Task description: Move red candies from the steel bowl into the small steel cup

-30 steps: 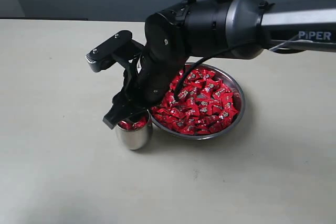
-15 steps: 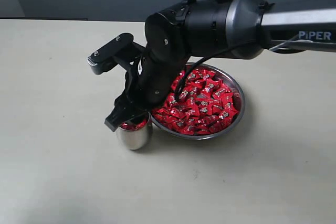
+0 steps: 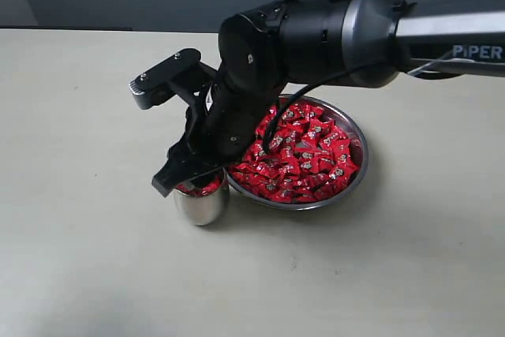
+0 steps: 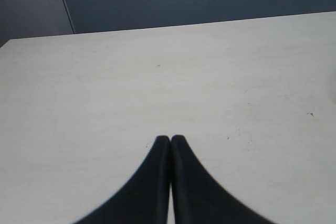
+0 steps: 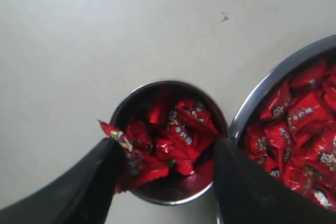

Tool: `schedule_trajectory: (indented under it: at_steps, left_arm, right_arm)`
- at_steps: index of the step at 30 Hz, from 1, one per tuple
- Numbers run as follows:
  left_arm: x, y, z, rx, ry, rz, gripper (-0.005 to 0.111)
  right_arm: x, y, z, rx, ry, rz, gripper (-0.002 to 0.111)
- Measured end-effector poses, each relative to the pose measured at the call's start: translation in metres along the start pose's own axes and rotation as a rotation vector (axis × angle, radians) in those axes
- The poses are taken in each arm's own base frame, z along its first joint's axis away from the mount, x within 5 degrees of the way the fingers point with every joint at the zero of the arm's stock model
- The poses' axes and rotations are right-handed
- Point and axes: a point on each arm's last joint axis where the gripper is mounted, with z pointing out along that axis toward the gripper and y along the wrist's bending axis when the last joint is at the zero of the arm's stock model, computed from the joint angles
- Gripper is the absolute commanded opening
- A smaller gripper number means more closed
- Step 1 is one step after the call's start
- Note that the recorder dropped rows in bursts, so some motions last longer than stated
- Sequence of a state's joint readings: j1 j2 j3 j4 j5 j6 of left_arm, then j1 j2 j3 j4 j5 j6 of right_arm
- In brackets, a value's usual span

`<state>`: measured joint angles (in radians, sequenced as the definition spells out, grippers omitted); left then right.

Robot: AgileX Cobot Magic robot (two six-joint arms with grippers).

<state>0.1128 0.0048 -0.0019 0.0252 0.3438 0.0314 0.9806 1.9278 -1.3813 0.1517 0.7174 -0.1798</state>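
The right gripper hangs over the small steel cup, jaws apart. The cup stands just beside the steel bowl, heaped with red candies. One candy overhangs the rim against a jaw and may tumble onto the table if dragged. The left gripper has its jaws together.
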Motion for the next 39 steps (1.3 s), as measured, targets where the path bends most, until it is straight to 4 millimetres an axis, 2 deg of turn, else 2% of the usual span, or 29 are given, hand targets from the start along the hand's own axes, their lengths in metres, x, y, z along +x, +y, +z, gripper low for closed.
schedule_trajectory:
  at_steps: [9,39]
  left_arm:
    - [0.0000,0.0000,0.0000,0.000,0.000,0.000,0.000]
    - [0.0000,0.0000,0.0000,0.000,0.000,0.000,0.000]
  right_arm:
    - [0.0006,-0.0090,-0.0004,0.099,0.008,-0.028,0.053]
    - [0.0002,-0.0064,-0.0011,0.097,0.004,-0.008,0.052]
